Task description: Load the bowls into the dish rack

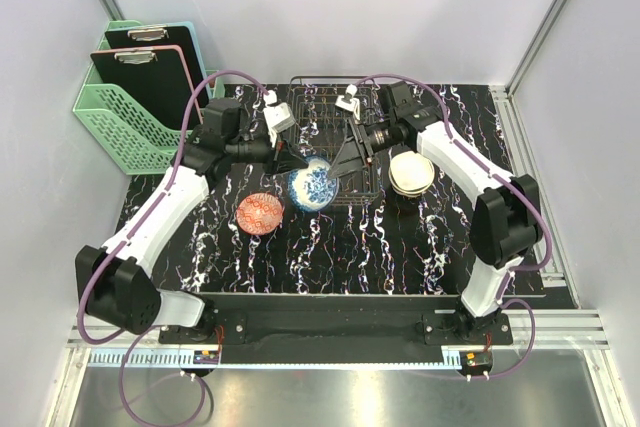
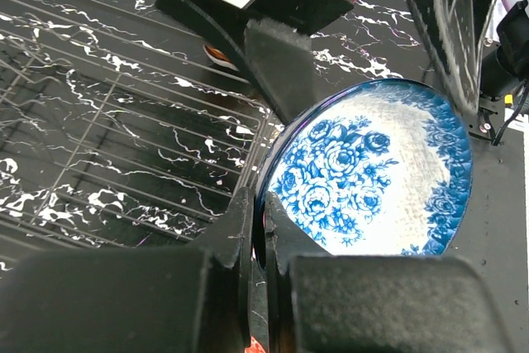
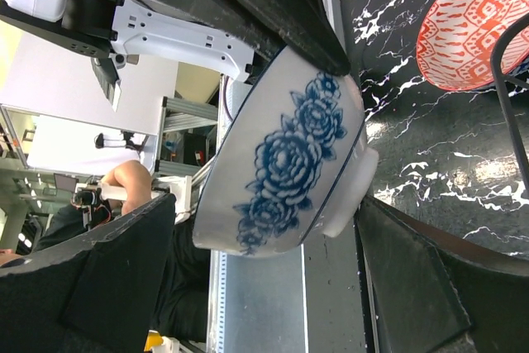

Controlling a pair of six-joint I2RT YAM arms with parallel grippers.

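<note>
My left gripper [image 1: 291,163] is shut on the rim of a white bowl with blue flowers [image 1: 312,186], holding it tilted high above the front edge of the dark wire dish rack [image 1: 335,127]. In the left wrist view the jaws [image 2: 263,204] pinch the bowl's rim [image 2: 372,179], with the rack [image 2: 124,138] to the left. My right gripper [image 1: 346,161] is open, its fingers on either side of the same bowl [image 3: 285,155] without closing on it. An orange bowl [image 1: 260,213] lies on the table to the left and also shows in the right wrist view [image 3: 471,31]. A stack of pale bowls [image 1: 411,173] stands right of the rack.
A mint green lattice basket [image 1: 120,117] with clipboards stands at the back left, on the black marbled mat [image 1: 330,257]. Both arms meet over the middle of the mat. White walls close in the left, back and right sides.
</note>
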